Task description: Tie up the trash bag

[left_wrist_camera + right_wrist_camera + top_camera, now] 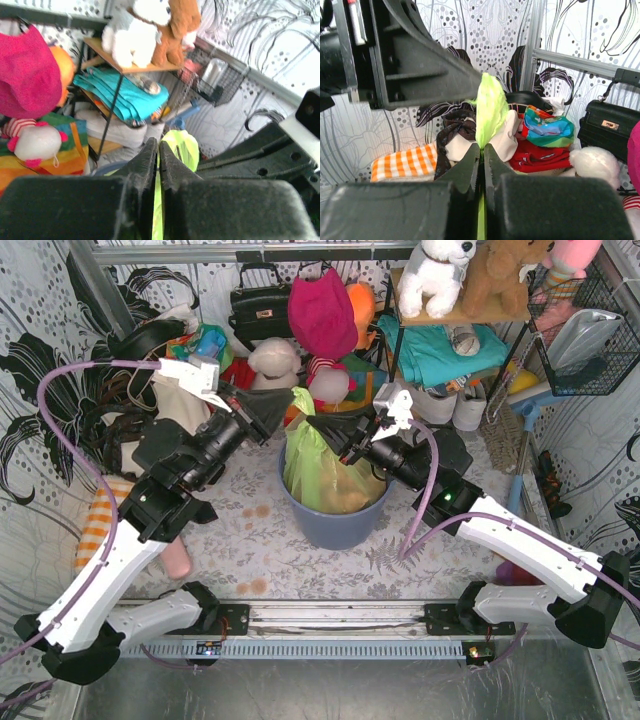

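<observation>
The lime-green trash bag [320,472] stands in the blue-grey round bin [335,520] at the table's middle, tan scraps showing through it. My left gripper [290,413] is shut on one handle strip of the trash bag, which shows lime-green between its fingers in the left wrist view [182,146]. My right gripper [312,424] is shut on another handle strip, which sticks up past its fingertips in the right wrist view [490,107]. The two grippers meet tip to tip just above the bag's top.
Toys, clothes and a black handbag [262,308] crowd the back. A shelf rack [440,320] with plush animals stands back right. An orange checked cloth [100,520] lies at the left. A wire basket [590,330] hangs at the right wall.
</observation>
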You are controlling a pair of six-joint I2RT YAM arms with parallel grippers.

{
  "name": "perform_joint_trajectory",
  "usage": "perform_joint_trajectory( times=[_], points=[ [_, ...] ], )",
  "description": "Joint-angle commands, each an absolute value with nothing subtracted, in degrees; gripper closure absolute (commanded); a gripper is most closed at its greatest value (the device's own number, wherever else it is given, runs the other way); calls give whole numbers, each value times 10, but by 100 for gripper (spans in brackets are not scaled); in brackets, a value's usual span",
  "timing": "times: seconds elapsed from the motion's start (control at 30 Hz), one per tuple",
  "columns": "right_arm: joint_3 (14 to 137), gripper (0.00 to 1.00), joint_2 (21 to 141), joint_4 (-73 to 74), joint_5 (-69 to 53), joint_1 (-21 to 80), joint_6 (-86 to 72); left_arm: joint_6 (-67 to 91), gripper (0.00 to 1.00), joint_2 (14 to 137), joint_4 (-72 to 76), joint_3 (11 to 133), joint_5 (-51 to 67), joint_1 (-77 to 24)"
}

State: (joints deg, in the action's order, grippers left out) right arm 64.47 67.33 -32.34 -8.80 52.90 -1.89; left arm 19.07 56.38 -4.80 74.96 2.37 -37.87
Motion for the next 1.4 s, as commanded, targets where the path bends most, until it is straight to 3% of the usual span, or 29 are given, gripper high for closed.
perform_joint_trajectory(
  times=[0.0,0.1,0.2,0.4,0.53,0.97,1.27,1.37],
  points=[
    [636,100,655,-356,-98,532,-22,170,87,541,26,770,-72,-378],
    [635,100,655,-357,-100,532,-23,182,86,519,41,756,-115,-377],
    [635,100,655,-358,-97,532,-24,197,82,516,31,752,-82,-378],
    [643,100,659,-363,-96,532,-23,319,43,509,61,698,89,-378],
    [644,100,662,-368,-100,532,-24,411,32,489,156,613,94,-377],
    [643,100,667,-373,-106,532,-35,442,25,557,262,597,120,-379],
    [641,100,666,-374,-107,532,-40,414,44,574,221,633,65,-378],
    [640,100,665,-373,-111,532,-42,406,46,579,216,640,60,-378]
  ],
)
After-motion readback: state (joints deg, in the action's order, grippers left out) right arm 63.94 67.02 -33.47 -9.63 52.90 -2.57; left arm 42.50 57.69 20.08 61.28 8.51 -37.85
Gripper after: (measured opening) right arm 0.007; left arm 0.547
